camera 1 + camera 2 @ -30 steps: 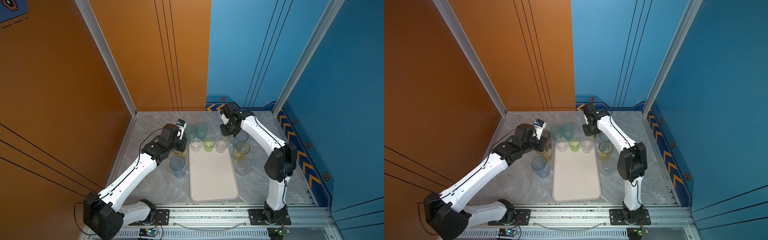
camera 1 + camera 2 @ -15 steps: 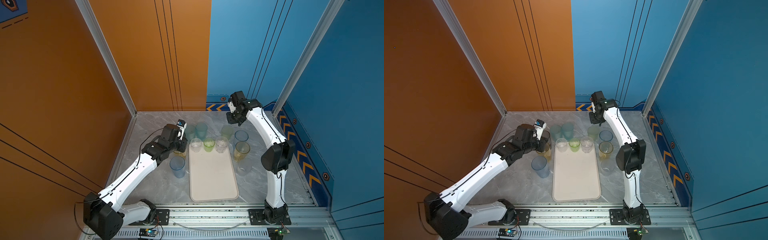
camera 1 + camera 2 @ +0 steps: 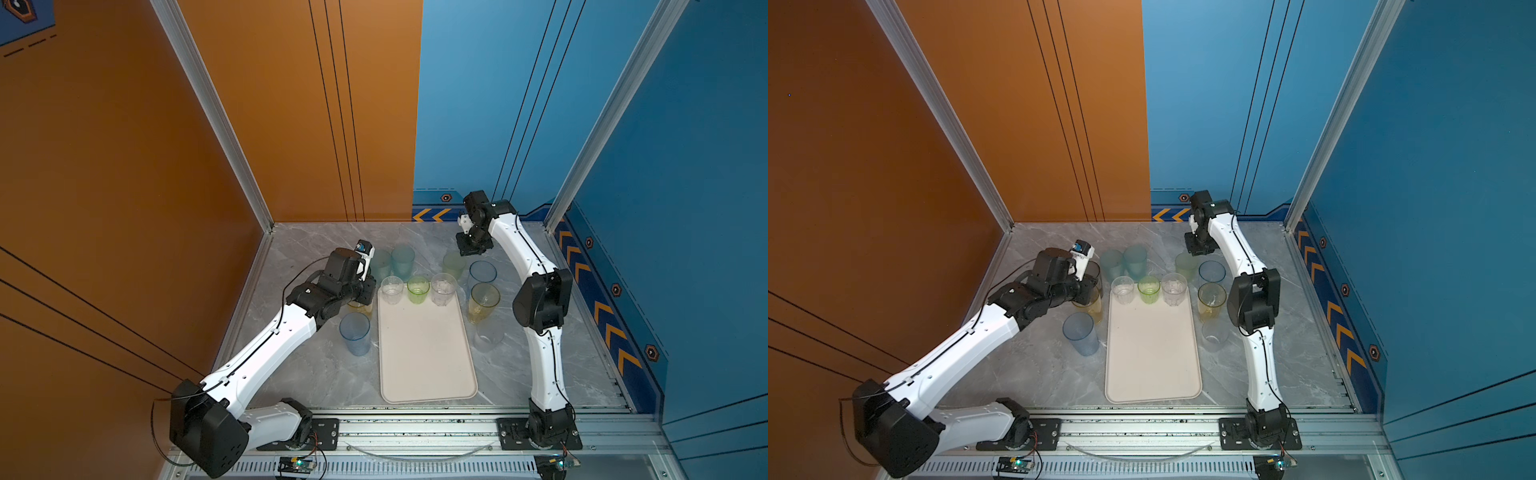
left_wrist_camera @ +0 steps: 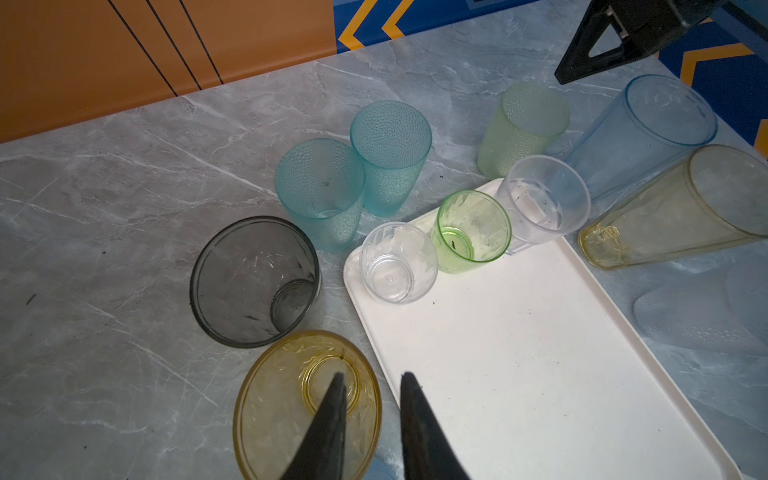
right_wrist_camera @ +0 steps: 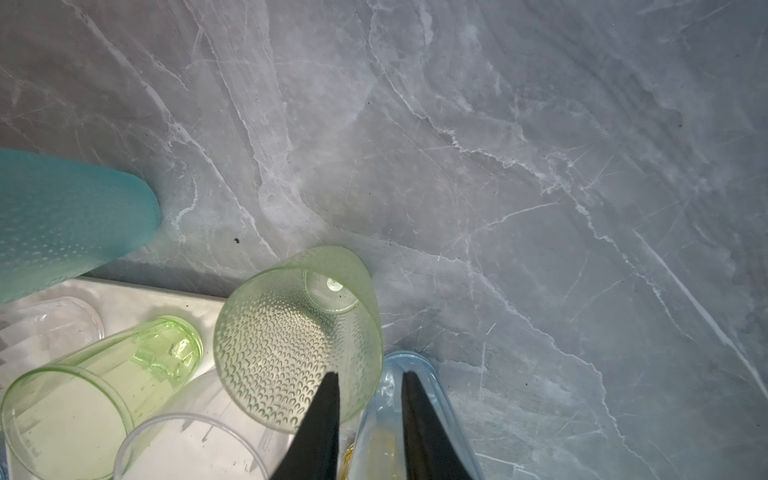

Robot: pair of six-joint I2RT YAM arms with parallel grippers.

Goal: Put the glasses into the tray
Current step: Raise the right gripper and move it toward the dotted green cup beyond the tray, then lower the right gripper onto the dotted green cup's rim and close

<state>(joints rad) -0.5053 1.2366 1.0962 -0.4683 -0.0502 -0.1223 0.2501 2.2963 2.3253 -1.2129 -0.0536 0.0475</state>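
Cream-white tray [image 3: 428, 353] with low rim, lying flat, long edge just beside the jaws of the left gripper [image 4: 370, 376]. At its far end, upright in a row: short clear glass [image 4: 397, 262], short green glass [image 4: 471, 230], second clear glass [image 4: 544, 199]. Off the tray, all upright: yellow glass [image 4: 307, 403], rim below the left jaws; smoky grey glass [image 4: 253, 280] and two frosted teal glasses [image 4: 320, 187] beyond them; dimpled pale-green glass [image 5: 291, 345] and light blue glass [image 5: 384, 390] beneath the jaws of the right gripper [image 5: 370, 374].
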